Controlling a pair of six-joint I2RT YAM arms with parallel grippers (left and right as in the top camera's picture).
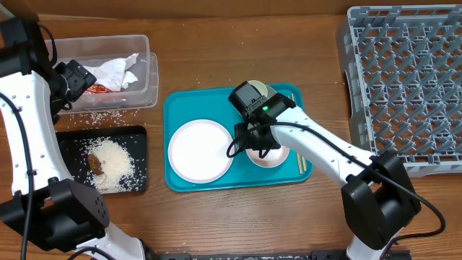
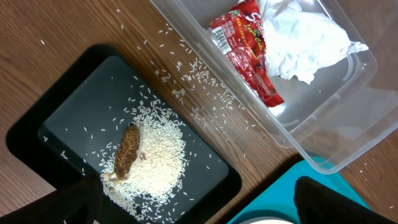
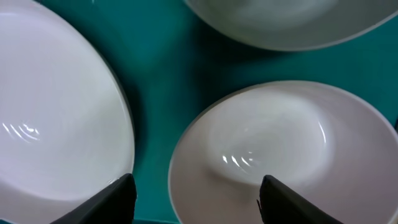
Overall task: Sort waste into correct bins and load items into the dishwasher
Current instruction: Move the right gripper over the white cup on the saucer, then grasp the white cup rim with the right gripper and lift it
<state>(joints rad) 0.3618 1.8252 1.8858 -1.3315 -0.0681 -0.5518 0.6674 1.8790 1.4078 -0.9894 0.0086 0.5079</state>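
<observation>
My right gripper [image 3: 198, 200] hangs open low over the small white bowl [image 3: 273, 149] on the teal tray [image 1: 216, 102]. One finger is inside the bowl and the other outside its left rim, next to the round white plate [image 1: 200, 150]. The pale grey-green bowl [image 3: 292, 25] lies just beyond, mostly hidden under the right wrist in the overhead view. Chopsticks [image 1: 301, 160] lie at the tray's right edge. My left gripper [image 2: 202, 208] is open and empty, high above the black tray [image 2: 56, 118] of rice [image 2: 158, 155] and a brown lump [image 2: 127, 151].
The clear tub [image 1: 148, 79] at the back left holds crumpled napkins [image 2: 305, 40] and a red wrapper [image 2: 245, 50]. Loose rice grains [image 2: 199, 81] lie on the wood between tub and black tray. The grey dish rack [image 1: 404, 87] stands at the right.
</observation>
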